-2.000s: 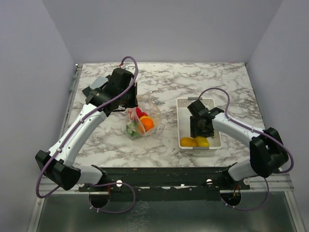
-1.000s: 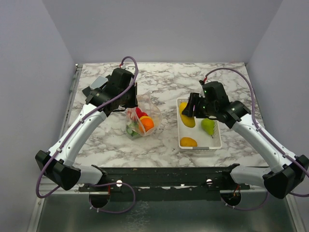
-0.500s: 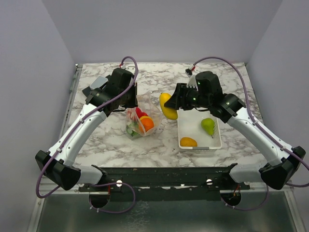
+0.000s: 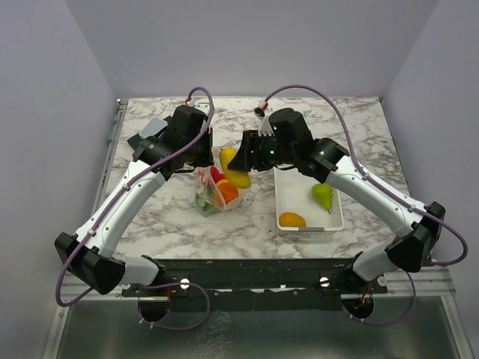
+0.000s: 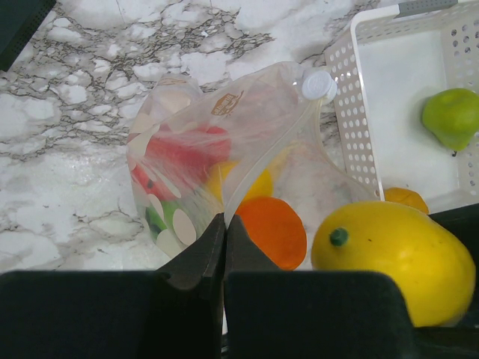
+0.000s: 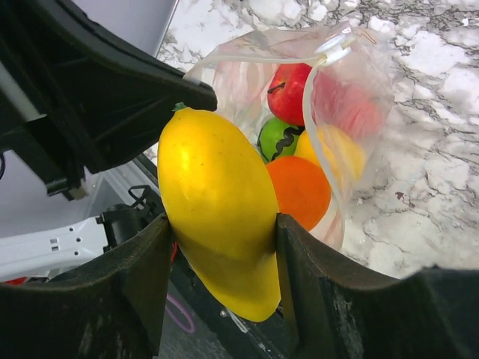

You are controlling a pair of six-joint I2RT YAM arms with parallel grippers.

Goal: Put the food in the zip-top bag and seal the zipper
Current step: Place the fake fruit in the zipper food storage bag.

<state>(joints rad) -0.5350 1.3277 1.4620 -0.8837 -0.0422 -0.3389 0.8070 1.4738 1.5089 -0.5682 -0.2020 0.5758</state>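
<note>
Yellow mango-shaped toy (image 6: 213, 172) sat clamped between the 2 fingers (image 6: 142, 299) of the right hand (image 6: 224, 232), gripped round its middle, stem end up. In the top view that fruit (image 4: 234, 173) hung just above the mouth of the zip-top bag (image 4: 221, 187), centre-left of frame, not yet inside. Left hand (image 5: 224, 228) was nearly closed, its 2 pads pinching the near edge of the clear bag (image 5: 224, 142) and holding it up off the marble worktop (image 4: 299, 123).

Bag mouth gaped open. The zipper (image 6: 262, 57) showed as a pale strip along the rim in the right wrist view, unsealed, with a white slider (image 5: 318, 86) at 1 end. Inside the bag: a red apple (image 6: 288, 90), a green piece (image 6: 275, 138), an orange ball (image 6: 299, 191) and a smaller yellow piece (image 6: 333, 153), all piled together and touching.

White perforated tray (image 4: 278, 202) lay just beside the bag, right of centre in the top view. 2 items were in it: a green pear (image 4: 322, 196) toward the middle and an orange-yellow fruit (image 4: 292, 220) at the lower left corner, apart from each other. Left wrist view put the tray wall (image 5: 352, 127) close to the bag; whether they touched, could not tell.
</note>
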